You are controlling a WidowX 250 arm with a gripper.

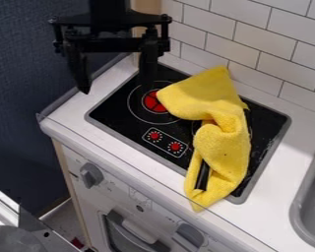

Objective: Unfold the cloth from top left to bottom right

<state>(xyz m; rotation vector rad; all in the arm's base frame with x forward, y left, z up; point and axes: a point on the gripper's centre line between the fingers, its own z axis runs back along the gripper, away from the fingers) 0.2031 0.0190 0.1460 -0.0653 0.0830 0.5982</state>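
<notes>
My gripper (117, 86) hangs at the upper left, above the back left corner of the stove top, with its two fingers spread wide and nothing between them. To its right, a crumpled yellow cloth (219, 140) lies over the right part of the black stove top (117, 110). One corner of the cloth points up toward the tiled wall, and its lower end reaches past the stove's front edge onto the white counter. A black handle-like piece (202, 175) shows between folds near the lower end. Gripper and cloth are apart.
A grey sink (311, 197) is set in the counter at the right. White tiles (249, 37) line the wall behind. Knobs (91, 174) sit on the front panel below a clear raised edge (143, 165). At the left stands a dark wall (22, 98).
</notes>
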